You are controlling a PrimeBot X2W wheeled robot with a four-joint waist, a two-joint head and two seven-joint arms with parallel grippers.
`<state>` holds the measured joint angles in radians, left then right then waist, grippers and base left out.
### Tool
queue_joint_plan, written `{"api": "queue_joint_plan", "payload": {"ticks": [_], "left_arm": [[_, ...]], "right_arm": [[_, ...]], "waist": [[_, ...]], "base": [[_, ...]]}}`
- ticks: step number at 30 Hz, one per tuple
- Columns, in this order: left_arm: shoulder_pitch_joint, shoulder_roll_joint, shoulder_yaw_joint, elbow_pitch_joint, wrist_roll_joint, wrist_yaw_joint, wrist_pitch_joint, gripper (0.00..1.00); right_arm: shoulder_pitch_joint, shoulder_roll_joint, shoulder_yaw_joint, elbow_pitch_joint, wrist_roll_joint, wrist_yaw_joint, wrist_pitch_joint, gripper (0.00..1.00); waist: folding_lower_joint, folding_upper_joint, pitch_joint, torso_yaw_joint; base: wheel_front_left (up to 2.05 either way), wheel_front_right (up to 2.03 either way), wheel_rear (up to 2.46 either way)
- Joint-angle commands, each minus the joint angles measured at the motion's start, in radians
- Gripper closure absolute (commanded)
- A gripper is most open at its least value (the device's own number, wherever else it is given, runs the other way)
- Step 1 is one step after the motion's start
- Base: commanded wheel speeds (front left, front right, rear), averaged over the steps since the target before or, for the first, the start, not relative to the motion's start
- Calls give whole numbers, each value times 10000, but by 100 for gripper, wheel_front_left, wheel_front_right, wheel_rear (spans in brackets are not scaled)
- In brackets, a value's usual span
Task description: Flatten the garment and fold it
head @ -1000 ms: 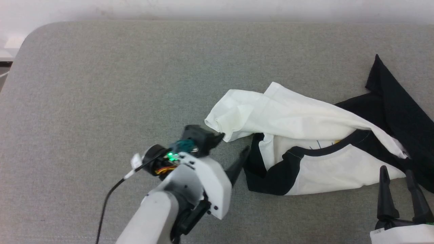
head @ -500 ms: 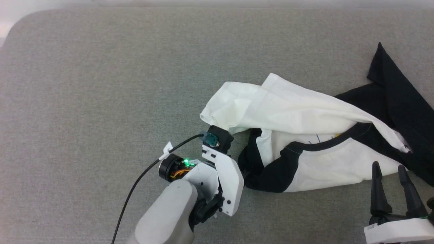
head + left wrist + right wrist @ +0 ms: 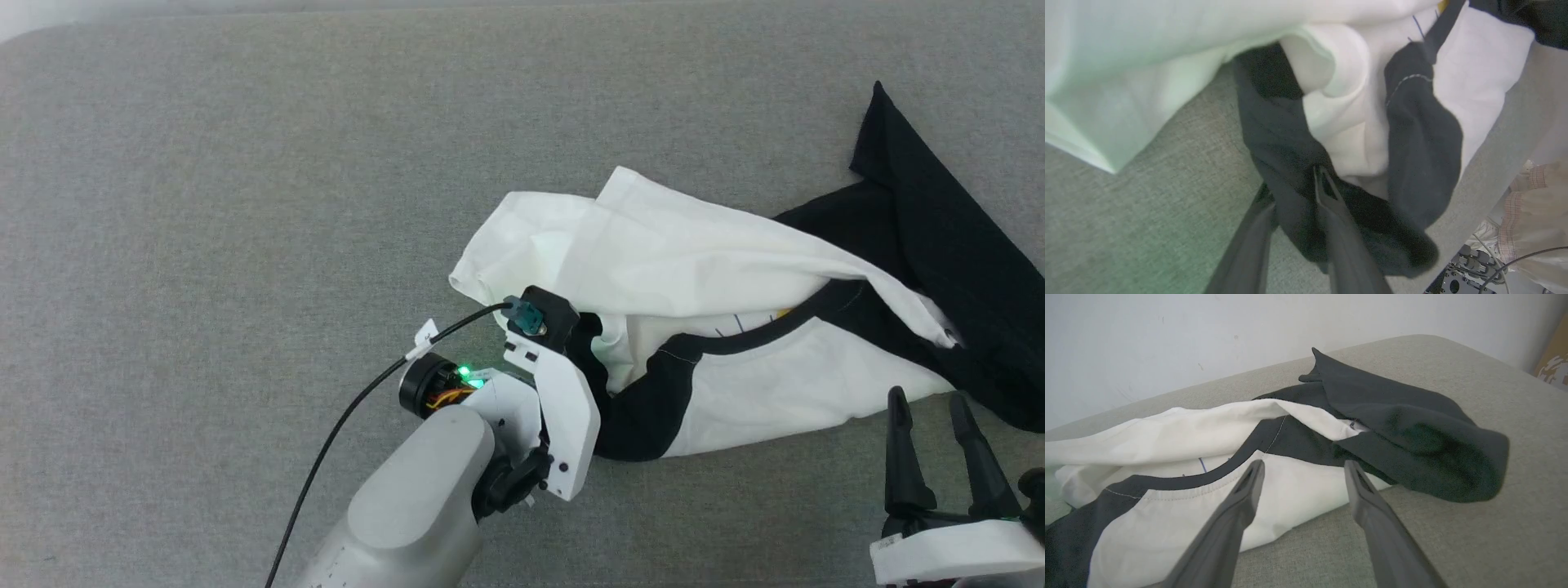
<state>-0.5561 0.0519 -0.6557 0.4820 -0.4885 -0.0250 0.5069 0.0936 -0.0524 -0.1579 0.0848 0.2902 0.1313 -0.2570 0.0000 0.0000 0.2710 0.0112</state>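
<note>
Garment (image 3: 694,261): white tee w/ black sleeves + collar, crumpled in a heap on grey fabric-covered bench (image 3: 204,204). Not flat, not folded.
L hand (image 3: 1292,181): at the heap's end nearest it. Fingers sit either side of a fold of the near black sleeve (image 3: 1282,134), cloth betw. them, gap narrow. Can't tell if clamped tight.
Ahead of L hand: white body cloth bunched in soft rolls just past the fingertips. Big white flap (image 3: 555,245) draped over the top, beyond and to its left.
R hand (image 3: 927,398): open, fingers well spread, nothing betw. them. Tips at the garment's near white edge; contact can't be told.
Ahead of R hand: black collar band (image 3: 1208,477) curves across the white front, pale stitching along it.
Fwd-right of R hand: far black sleeve (image 3: 1412,428) folded over in a thick lump, lying on the bench, w/ a point sticking up at its far end.
Behind L hand: black cable (image 3: 351,416) trails back off the wrist; green light (image 3: 465,373) lit.
Beyond garment, seen from R hand: pale wall (image 3: 1208,335) past the bench's far edge.
</note>
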Motion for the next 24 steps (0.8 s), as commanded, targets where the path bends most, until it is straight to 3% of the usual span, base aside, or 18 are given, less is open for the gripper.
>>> {"api": "queue_joint_plan", "payload": {"ticks": [1,6,10,14,18,21,24], "left_arm": [[177,-15,-154,340,-161,-32,-28,100],[-58,1,206,261,-550,65,-1279,100],[-137,652,1040,-626,-586,329,-2428,100],[626,1600,2073,-2169,-775,986,-3013,100],[2269,2425,3231,-3586,-1142,1955,-3275,100],[3645,2536,3723,-4042,-1600,2425,-3263,100],[4653,2300,3788,-4097,-1936,2674,-3262,100]], "right_arm": [[-154,22,12,22,-36,-6,-47,0],[-80,22,-132,65,-36,-6,-47,0],[20,22,-194,100,-45,-6,-47,0],[204,22,-221,126,-57,-6,-47,0],[331,22,-239,143,-107,-6,-47,0],[351,22,-227,159,-178,-6,-47,0],[326,22,-175,195,-253,-6,-47,0]], "waist": [[0,0,-7,-39],[0,0,-208,42],[0,0,-458,152],[0,0,-631,329],[0,0,-626,541],[0,0,-573,717],[0,0,-559,856]], "base": [[0,0,0],[0,0,0],[0,0,0],[0,0,0],[0,0,0],[0,0,0],[0,0,0]]}}
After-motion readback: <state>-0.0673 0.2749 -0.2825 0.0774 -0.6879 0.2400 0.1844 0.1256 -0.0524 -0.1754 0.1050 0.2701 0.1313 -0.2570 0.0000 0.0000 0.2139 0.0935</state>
